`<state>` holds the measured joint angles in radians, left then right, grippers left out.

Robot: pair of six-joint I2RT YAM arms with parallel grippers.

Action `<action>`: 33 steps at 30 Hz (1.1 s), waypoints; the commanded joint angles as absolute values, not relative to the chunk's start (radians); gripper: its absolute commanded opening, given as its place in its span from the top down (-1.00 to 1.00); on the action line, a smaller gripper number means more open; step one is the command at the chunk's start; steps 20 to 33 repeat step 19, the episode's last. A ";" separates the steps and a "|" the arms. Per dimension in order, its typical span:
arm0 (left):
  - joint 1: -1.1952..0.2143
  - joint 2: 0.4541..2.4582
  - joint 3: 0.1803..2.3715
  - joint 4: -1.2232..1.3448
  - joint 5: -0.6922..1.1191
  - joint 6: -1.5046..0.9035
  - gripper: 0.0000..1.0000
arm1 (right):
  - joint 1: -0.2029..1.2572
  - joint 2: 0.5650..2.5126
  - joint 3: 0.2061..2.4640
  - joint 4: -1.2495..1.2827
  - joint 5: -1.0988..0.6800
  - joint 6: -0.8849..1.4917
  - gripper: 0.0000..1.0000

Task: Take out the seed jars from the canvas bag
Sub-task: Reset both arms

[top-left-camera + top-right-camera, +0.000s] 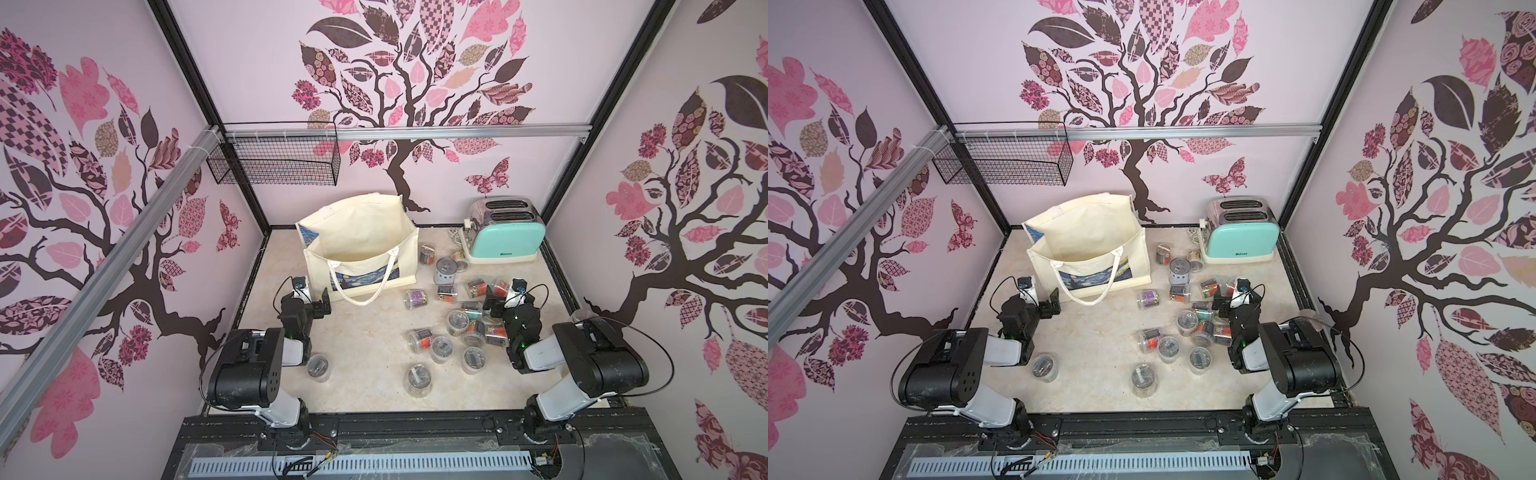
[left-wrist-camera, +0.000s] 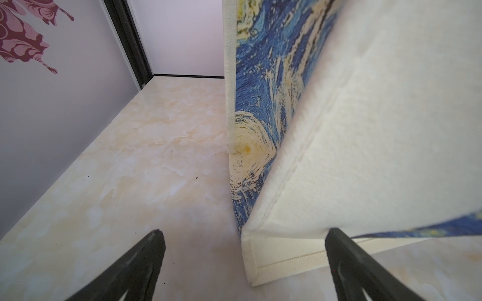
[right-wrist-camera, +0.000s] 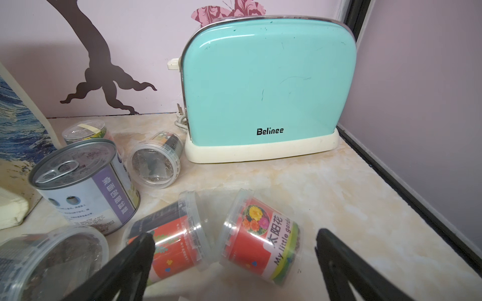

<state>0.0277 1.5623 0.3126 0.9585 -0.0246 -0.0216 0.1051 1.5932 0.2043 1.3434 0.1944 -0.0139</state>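
Jars lie scattered on the table, mostly right of centre, some upright, some tipped. Right gripper hovers over two tipped ones, jaws wide open, holding nothing. Left gripper, also open and empty, sits at a near corner of the bag, which stands upright, mouth open. Farther back are a toaster and a wall basket.

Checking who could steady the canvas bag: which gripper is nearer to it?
Left. The left gripper is beside the near corner of the canvas bag; the right gripper is over the scattered seed jars, apart from it.
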 commanded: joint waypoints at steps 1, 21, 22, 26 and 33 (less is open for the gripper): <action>0.026 1.554 0.328 0.967 -0.021 -0.008 -0.97 | 0.100 1.596 0.221 1.340 0.219 0.000 -0.99; 0.023 1.553 0.363 0.902 0.005 0.003 -0.97 | 0.100 1.595 0.222 1.342 0.215 -0.001 -0.99; 0.023 1.553 0.363 0.902 0.005 0.003 -0.97 | 0.100 1.595 0.222 1.342 0.215 -0.001 -0.99; 0.023 1.553 0.363 0.902 0.005 0.003 -0.97 | 0.100 1.595 0.222 1.342 0.215 -0.001 -0.99; 0.023 1.553 0.363 0.902 0.005 0.003 -0.97 | 0.100 1.595 0.222 1.342 0.215 -0.001 -0.99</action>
